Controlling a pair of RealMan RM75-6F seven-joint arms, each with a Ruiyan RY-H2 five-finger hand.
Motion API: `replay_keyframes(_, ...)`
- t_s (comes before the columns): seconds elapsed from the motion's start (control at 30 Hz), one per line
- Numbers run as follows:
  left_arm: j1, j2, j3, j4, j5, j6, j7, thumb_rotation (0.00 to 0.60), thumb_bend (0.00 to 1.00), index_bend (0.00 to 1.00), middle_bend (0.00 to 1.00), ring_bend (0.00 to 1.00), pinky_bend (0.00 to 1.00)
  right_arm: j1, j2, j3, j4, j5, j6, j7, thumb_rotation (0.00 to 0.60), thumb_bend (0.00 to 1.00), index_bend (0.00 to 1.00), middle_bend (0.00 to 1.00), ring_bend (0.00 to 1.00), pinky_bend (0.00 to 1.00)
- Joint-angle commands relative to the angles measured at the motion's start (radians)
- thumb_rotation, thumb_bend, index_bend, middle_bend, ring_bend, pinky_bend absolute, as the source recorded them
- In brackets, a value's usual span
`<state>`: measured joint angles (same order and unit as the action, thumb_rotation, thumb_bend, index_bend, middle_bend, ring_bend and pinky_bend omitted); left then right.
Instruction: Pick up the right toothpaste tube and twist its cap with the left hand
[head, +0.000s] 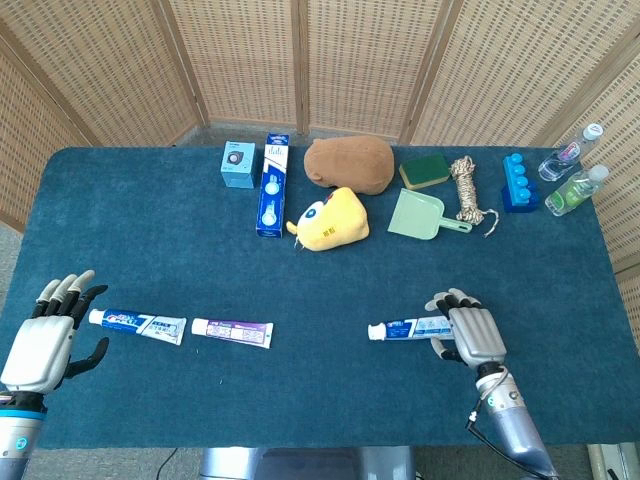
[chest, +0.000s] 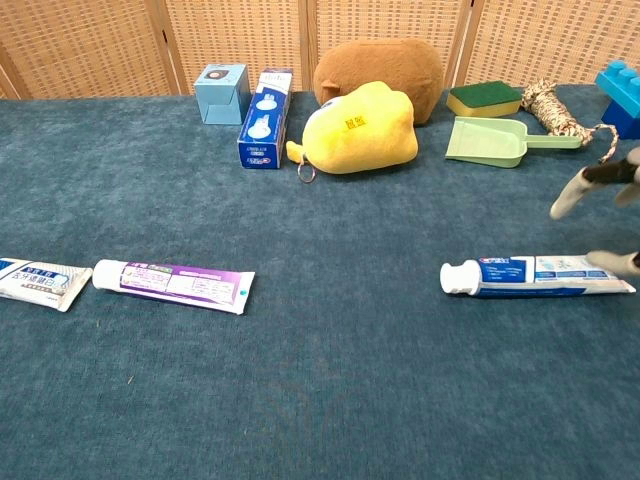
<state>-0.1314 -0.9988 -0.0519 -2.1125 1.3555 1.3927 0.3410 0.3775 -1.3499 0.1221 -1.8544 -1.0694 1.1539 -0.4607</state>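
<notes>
While chest view catches fingertips (chest: 568, 198), head view shows right hand (head: 470, 335) spread over right toothpaste tube (head: 405, 329).

Print shows on the toothpaste tubes (chest: 535, 276) and blue box (chest: 264, 118), but little is legible.

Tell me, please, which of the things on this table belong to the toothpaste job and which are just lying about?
Part of the job:
- right toothpaste tube, white cap pointing left
- right hand, over the tube's tail end
- left hand, open at the table's edge

Lying about:
- blue-striped tube
- purple tube
- yellow plush
- brown plush
- green dustpan
- rope
- sponge
</notes>
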Motion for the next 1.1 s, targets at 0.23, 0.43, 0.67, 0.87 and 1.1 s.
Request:
replay_keyframes(0.23, -0.009, -0.004, 0.002, 0.003, -0.009, -0.006, 0.000, 0.600, 0.33, 0.15, 0.07, 0.00, 0.00, 0.020, -0.040, -0.022, 0.053, 0.023, -0.004, -0.032, 0.600, 0.32, 0.33, 0.24, 0.12, 0.20)
replay_keyframes(0.43, -0.008, -0.006, 0.005, 0.002, -0.006, 0.002, -0.002, 0.600, 0.33, 0.15, 0.06, 0.00, 0.00, 0.034, -0.058, -0.021, 0.069, 0.057, 0.000, -0.069, 0.600, 0.31, 0.31, 0.23, 0.11, 0.20)
replay_keyframes(0.67, -0.005, -0.002, 0.011, 0.004, -0.003, 0.008, -0.007, 0.600, 0.33, 0.15, 0.06, 0.00, 0.00, 0.058, -0.087, -0.019, 0.092, 0.117, -0.006, -0.113, 0.600, 0.31, 0.30, 0.23, 0.11, 0.20)
replay_keyframes(0.87, -0.006, -0.002, 0.012, 0.010, -0.002, 0.009, -0.016, 0.600, 0.33, 0.15, 0.05, 0.00, 0.00, 0.075, -0.110, -0.016, 0.125, 0.151, -0.022, -0.116, 0.600, 0.31, 0.31, 0.23, 0.11, 0.20)
replay_keyframes(1.1, -0.006, 0.001, 0.013, 0.009, 0.000, 0.014, -0.020, 0.600, 0.33, 0.15, 0.05, 0.00, 0.00, 0.085, -0.122, -0.017, 0.150, 0.157, -0.031, -0.100, 0.600, 0.31, 0.33, 0.23, 0.11, 0.20)
